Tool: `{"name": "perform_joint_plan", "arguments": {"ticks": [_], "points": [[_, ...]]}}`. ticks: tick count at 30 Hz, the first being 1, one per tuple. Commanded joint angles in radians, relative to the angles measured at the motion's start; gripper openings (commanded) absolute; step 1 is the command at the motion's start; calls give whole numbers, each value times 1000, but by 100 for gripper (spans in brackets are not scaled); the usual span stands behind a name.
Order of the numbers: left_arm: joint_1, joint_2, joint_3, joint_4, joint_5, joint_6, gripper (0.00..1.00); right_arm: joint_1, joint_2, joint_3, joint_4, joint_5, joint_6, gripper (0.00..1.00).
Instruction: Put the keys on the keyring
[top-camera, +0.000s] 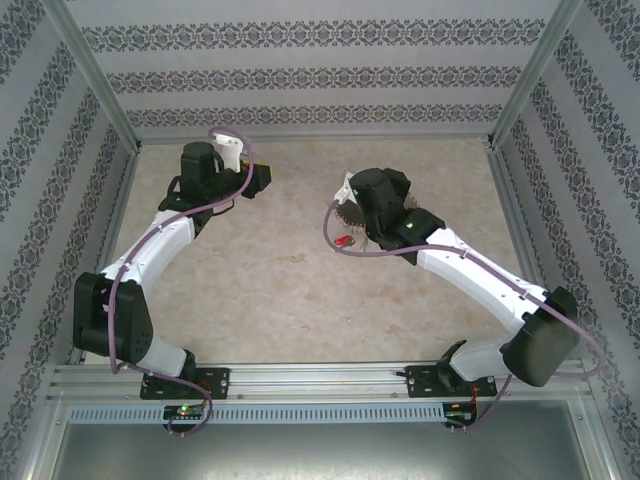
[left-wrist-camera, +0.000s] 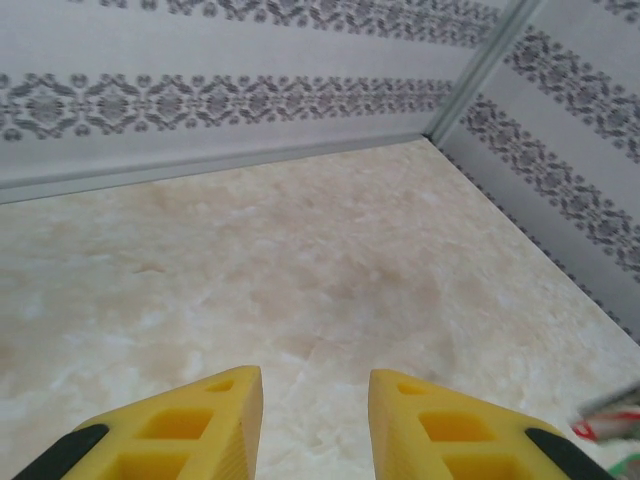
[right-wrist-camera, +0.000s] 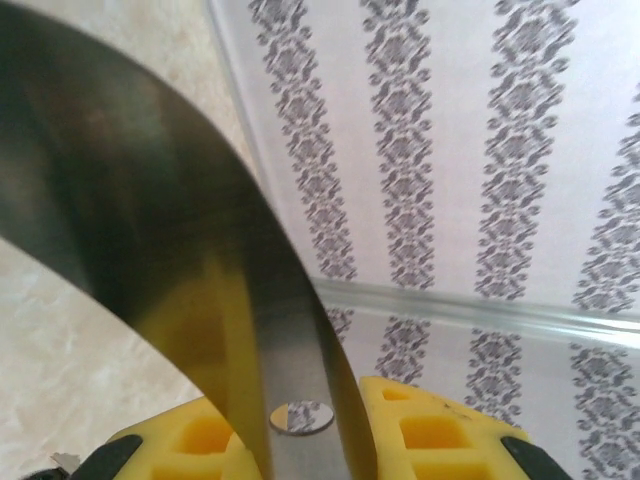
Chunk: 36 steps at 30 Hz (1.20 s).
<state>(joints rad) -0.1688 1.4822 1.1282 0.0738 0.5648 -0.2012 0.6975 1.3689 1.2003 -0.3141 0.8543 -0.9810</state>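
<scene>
gripping the keyring (right-wrist-camera: 200, 250) in the right gripper (right-wrist-camera: 310, 400), jaws closed onto the flat metal band. found from above at mid-table, right of centre, held up off the table (top-camera: 280, 290). noted one red key (top-camera: 345, 240) just at the near-left edge of the ring; cannot tell whether hanging from it or lying beneath it. could not make out a second key. found the left gripper (left-wrist-camera: 315, 390) partly open, holding nothing, well apart toward the far left and facing right. placed the key to the right of and nearer than the left gripper, at the lower right edge of its wrist view. judged the left gripper the free one for the pick; expect a reach right and near.
</scene>
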Motion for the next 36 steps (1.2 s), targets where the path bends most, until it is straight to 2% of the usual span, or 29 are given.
{"name": "perform_joint_plan", "arguments": {"ticks": [1,4,5,7,9,10,13,15,24,29,33,36], "points": [[19,-58,-41,36,-40,-39,35,9,-64,-36,250,-2,-92,21],[18,-75,-73,68,-32,-46,37,16,-125,-74,322,-70,-83,22],[19,-79,-76,69,-34,-46,36,15,-148,-94,320,-133,-99,22],[18,-82,-77,69,-35,-40,37,15,-193,-156,256,-303,-228,21],[18,-82,-76,67,-38,-38,37,39,-206,-259,368,-319,-437,19],[18,-80,-74,66,-37,-37,37,45,-199,-262,392,-300,-449,18],[18,-80,-69,62,-47,-35,37,45,-194,-223,365,-284,-353,17],[19,-84,-74,64,-56,-37,36,46,-200,-235,440,-273,-331,18],[18,-95,-86,76,-35,-16,37,45,-166,-223,510,-268,-266,19],[19,-125,-84,43,-80,21,38,47,-144,-215,466,-277,-153,19],[20,-154,-90,6,-117,46,38,88,-138,-249,414,-225,-50,19],[24,-179,-117,-1,-154,47,43,105,-154,-286,368,-207,14,19]]}}
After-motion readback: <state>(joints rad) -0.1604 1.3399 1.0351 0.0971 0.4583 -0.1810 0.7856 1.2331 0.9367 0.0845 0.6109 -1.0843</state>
